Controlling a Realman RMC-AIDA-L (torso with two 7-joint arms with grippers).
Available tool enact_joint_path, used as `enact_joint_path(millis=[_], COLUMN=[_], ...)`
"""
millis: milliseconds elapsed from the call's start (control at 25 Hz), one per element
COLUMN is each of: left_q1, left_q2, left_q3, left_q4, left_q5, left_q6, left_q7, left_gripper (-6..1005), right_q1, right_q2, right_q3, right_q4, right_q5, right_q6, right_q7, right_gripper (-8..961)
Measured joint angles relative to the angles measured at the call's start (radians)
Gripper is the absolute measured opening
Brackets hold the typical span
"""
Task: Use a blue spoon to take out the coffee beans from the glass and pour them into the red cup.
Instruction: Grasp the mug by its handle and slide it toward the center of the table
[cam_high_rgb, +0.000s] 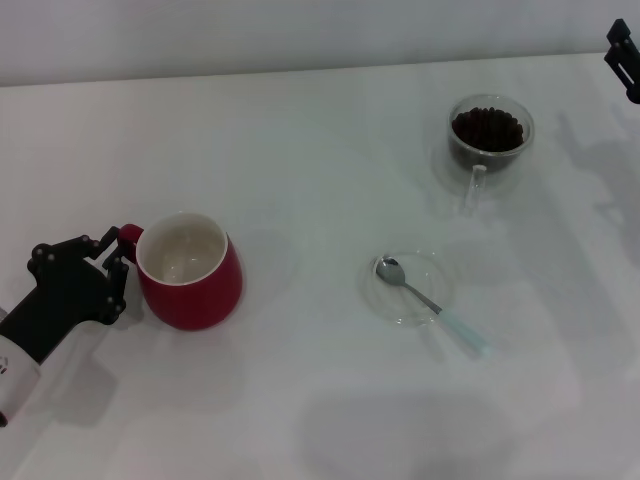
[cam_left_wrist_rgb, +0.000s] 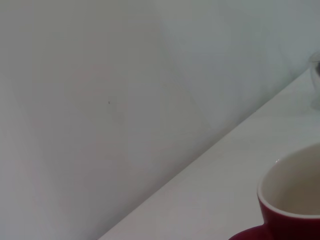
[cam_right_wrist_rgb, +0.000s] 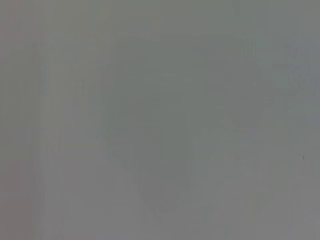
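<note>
Left end effector (cam_high_rgb: 118, 262) grips the red cup (cam_high_rgb: 190, 271) by its handle.

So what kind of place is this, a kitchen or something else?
Probably a test bench, not a kitchen: a bare white table against a plain wall, set only with a red cup, a glass of coffee beans and a blue spoon on a clear saucer.

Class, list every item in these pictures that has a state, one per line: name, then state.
red cup: upright, empty, left gripper at its handle
glass: upright, filled with coffee beans
blue spoon: lying untouched, bowl on the saucer
right gripper: raised at the far right edge, away from everything
</note>
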Motion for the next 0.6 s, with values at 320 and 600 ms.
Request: enact_joint_path(millis=[320,600], left_q1=[0.01,0.021], left_q2=[-0.002,-0.004], left_q3=[-0.006,-0.009], left_q4=[0.016,0.06], left_q5=[-0.008,-0.025], left_q6=[0.003,0.003], left_q7=[0.0,0.005], left_gripper=[96,92], right_q1=[-0.001,0.0], right_q2=[0.0,0.0], right_q3=[-0.009,-0.013], right_q4=[0.0,0.0], right_q5=[0.001,0.001], right_q6=[-0.002,-0.002], right_q7=[0.0,0.001], right_gripper=[843,842])
